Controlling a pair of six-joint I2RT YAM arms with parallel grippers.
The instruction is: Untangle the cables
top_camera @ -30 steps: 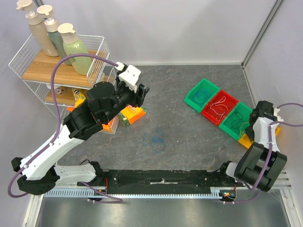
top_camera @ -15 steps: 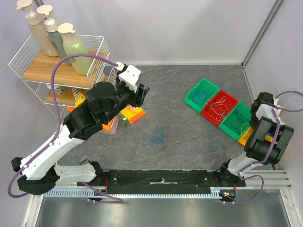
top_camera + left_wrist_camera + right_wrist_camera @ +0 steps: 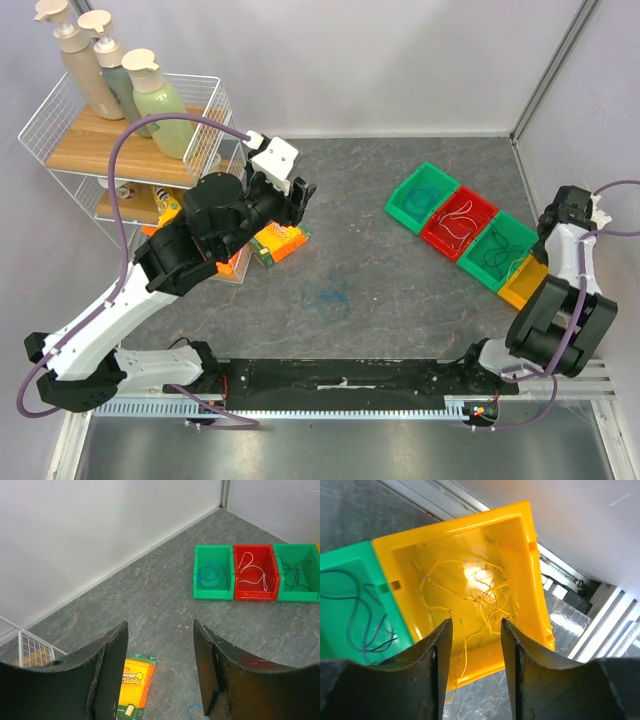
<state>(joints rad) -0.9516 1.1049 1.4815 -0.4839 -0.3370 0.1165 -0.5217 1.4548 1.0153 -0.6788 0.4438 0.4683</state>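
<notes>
A tangle of thin blue cables (image 3: 325, 297) lies on the grey table; its edge shows low in the left wrist view as a blue strand (image 3: 192, 711). Four bins hold other cables: blue in a green bin (image 3: 425, 203), white in a red bin (image 3: 458, 222), dark in a second green bin (image 3: 497, 250), yellow in a yellow bin (image 3: 523, 283). My right gripper (image 3: 475, 650) hangs open over the yellow cables (image 3: 480, 595), holding nothing; one strand drapes over the bin's near rim. My left gripper (image 3: 160, 670) stands open and empty, high above the table near the sponge pack (image 3: 131, 682).
A white wire rack (image 3: 70, 150) with three pump bottles stands at the back left. Orange and yellow sponge packs (image 3: 278, 240) lie beside it. Walls close the back and the right side, and a metal rail (image 3: 590, 600) runs just past the yellow bin.
My right gripper has gone from shut to open and its arm has swung back over the yellow bin. The row of bins has shifted slightly. The left arm has not moved.
</notes>
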